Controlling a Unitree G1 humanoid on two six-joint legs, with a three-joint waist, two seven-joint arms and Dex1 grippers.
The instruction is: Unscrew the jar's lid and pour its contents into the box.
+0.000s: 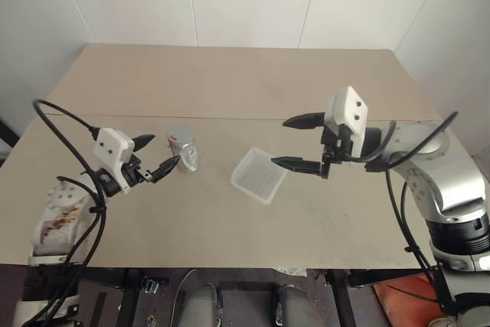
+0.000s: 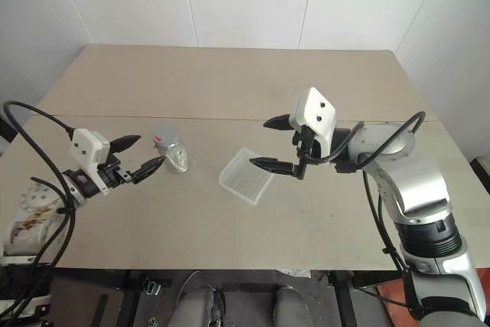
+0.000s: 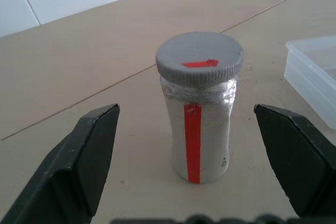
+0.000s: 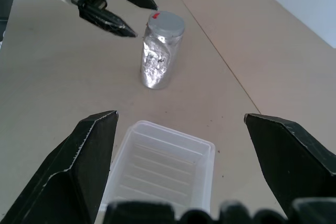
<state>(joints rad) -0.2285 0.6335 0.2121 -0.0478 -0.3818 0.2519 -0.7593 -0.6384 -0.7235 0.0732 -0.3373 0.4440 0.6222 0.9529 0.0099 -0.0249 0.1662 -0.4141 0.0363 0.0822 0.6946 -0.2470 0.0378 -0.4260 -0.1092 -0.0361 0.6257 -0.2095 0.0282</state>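
Looking at the table [image 1: 230,89], I judge the task barely begun: nothing is unscrewed and nothing is poured. The jar [image 1: 184,151] stands upright on the tabletop at centre-left of the left eye frame, its lid [image 3: 199,62] seated flat on top with a red mark across it and a red strip running down the glass below. My left gripper [image 1: 158,155] sits level at the jar's left with its fingers spread wide; in the left wrist view the jar stands between the two black fingers with bare table on both sides, so I am framing it, not touching it. One fingertip [image 1: 171,163] comes close to the jar's side in the eye views, yet I see a gap. My right gripper [image 1: 294,143] hangs at centre-right, fingers also wide apart and empty, held over the right edge of the box [image 1: 249,184]. The box lies flat just right of the jar, near but apart from it, and its ribbed floor looks bare. I cannot make out the contents through the shiny wall. Everything is left, as I judge it: closing on the jar, twisting the lid off with the other gripper, then tipping the jar over the box.
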